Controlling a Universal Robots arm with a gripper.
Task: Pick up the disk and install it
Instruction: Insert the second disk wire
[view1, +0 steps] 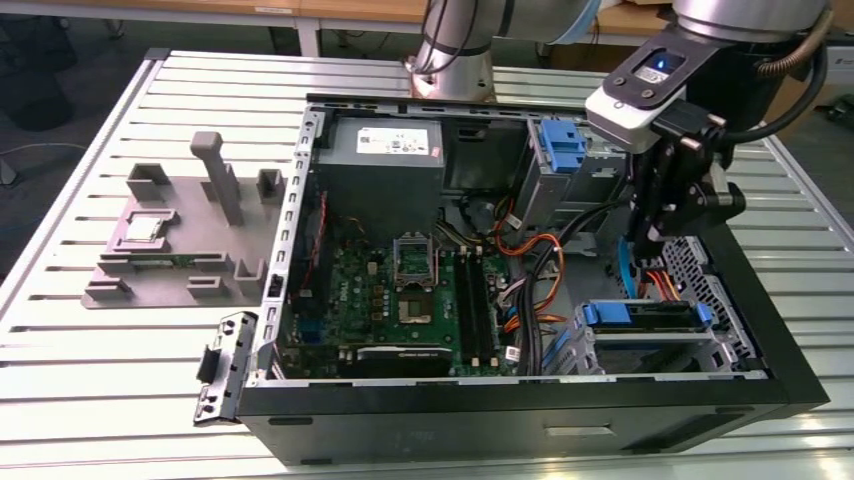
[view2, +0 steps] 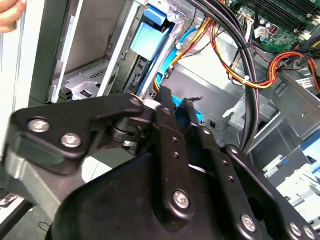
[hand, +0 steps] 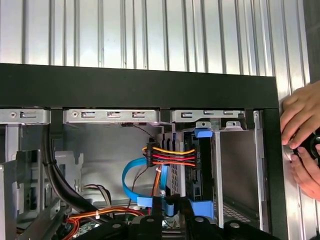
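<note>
- The pincer (view1: 657, 262) hangs at the right of the exterior view, inside the open computer case (view1: 534, 410), fingers nearly together; you cannot tell whether they clamp anything.
- The disk (view1: 643, 316) sits in the drive bay, lower right, just below.
- Expect a stiff, fairly heavy, shock-sensitive unit; grip its blue rail edges.

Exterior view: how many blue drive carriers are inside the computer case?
2. One blue carrier sits at the far wall of the case; another frames a drive near the front, on the exterior view's right. The arm may hide more.
</note>
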